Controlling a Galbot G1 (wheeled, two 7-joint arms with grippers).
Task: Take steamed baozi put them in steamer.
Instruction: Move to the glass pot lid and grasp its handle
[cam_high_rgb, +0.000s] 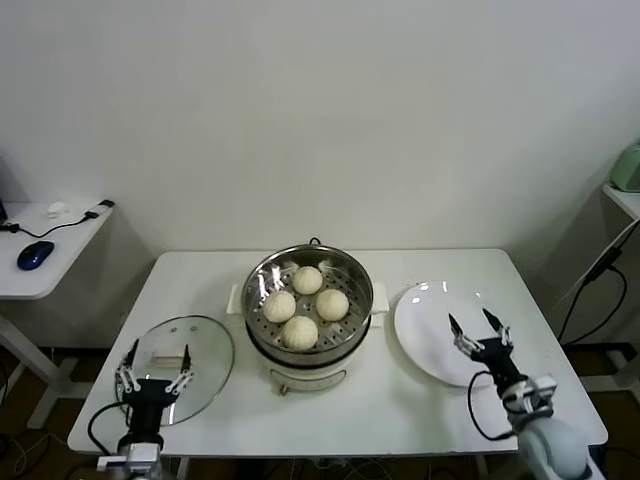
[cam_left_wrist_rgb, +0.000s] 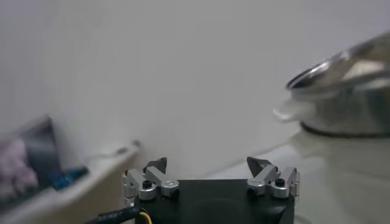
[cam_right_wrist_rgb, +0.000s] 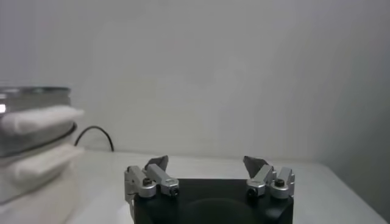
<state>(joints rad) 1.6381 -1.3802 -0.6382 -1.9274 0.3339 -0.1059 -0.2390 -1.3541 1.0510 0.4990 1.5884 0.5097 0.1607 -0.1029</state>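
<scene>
- Right gripper hangs with fingers apart and empty over the plate, right of the steamer.
- Left gripper, also spread and empty, sits over the glass lid, left of the steamer.
- All four buns sit inside the steamer; a stray reach could knock the lid or plate.

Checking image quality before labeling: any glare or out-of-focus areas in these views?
Head view: even light, sharp; soft glare on the steamer rim and the glass lid, faint shadows. Left wrist view: left claw sharp, the steamer and desk clutter behind blurred. Right wrist view: right claw sharp, the steamer at the edge soft.
</scene>
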